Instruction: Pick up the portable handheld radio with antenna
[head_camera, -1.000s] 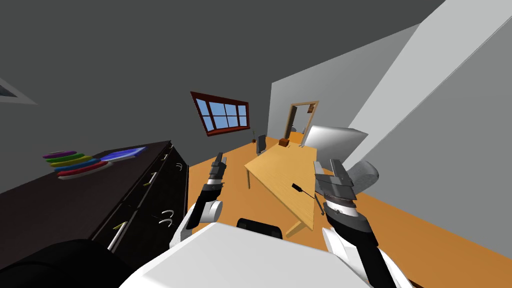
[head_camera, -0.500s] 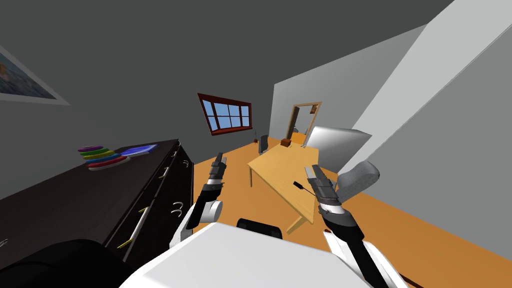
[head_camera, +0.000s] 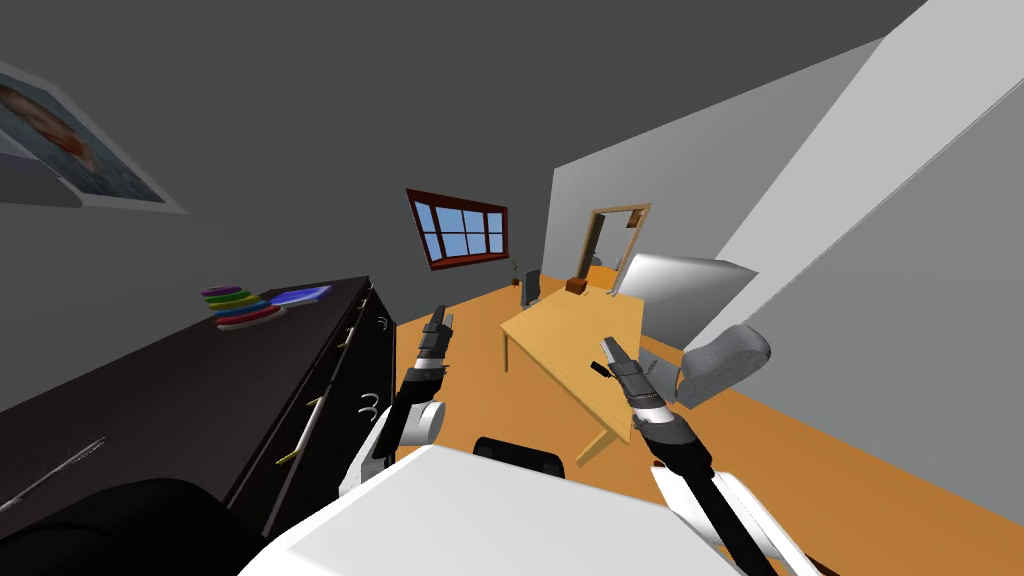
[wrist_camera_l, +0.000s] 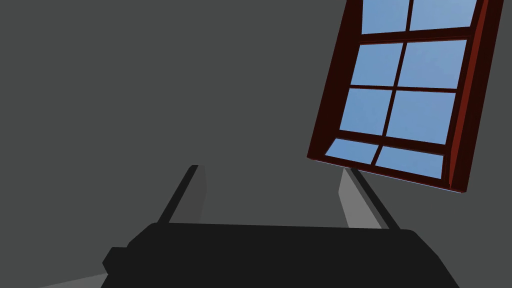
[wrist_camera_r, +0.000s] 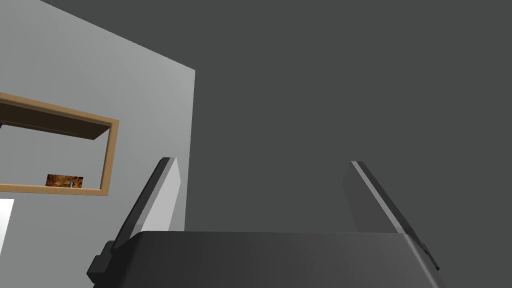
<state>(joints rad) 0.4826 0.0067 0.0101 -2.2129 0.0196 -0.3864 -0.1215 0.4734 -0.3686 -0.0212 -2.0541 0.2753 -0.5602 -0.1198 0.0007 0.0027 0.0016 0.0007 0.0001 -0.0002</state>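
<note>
The radio (head_camera: 597, 369), a small black body whose thin antenna is hidden, lies on the near part of a light wooden table (head_camera: 570, 320). In the head view my right gripper (head_camera: 608, 346) hovers over that near end of the table, right beside the radio and partly covering it. In the right wrist view the right gripper (wrist_camera_r: 260, 161) has its fingers open and bare, pointing at walls. My left gripper (head_camera: 440, 318) is raised over the orange floor left of the table; the left wrist view shows the left gripper (wrist_camera_l: 271, 169) open with nothing between its fingers.
A long dark dresser (head_camera: 200, 370) runs along my left, carrying stacked coloured rings (head_camera: 240, 305) and a flat blue thing (head_camera: 298, 295). A grey chair (head_camera: 722, 360) stands at the table's right side. A large silver panel (head_camera: 680, 285) stands beside the table and a small brown box (head_camera: 575, 285) sits on the table's far end.
My head view has swung, sliding the dresser rightward. My right arm has stretched forward and down over the table, nearing the radio and covering its antenna. The left arm has held still.
</note>
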